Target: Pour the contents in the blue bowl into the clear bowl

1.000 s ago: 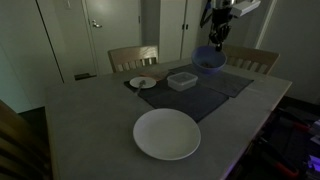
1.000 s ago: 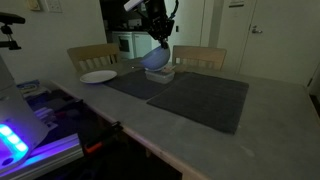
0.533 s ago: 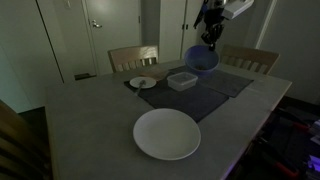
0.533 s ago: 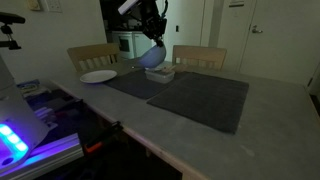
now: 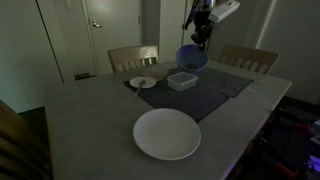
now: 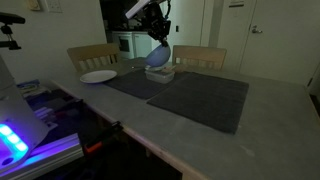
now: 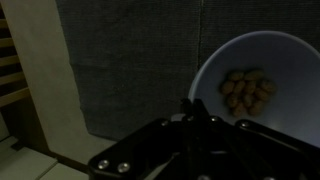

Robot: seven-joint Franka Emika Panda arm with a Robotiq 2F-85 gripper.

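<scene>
In the wrist view the deep round blue bowl (image 7: 270,55) runs off the right edge, its lower rim is covered by the dark hand (image 7: 197,112) gripping it, the tan lumps (image 7: 245,87) inside are too blurred to name, and in an exterior view it hides part of the low translucent squarish bowl (image 6: 161,75).

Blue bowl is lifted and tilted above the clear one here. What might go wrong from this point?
1. The gripper seems to hold the blue bowl by its rim only. Tilted like this, the bowl may slip or swing in the grasp.
2. The small round pieces sit bunched against the bowl's wall. They may tumble out together and bounce off the low clear bowl onto the dark placemat.
</scene>
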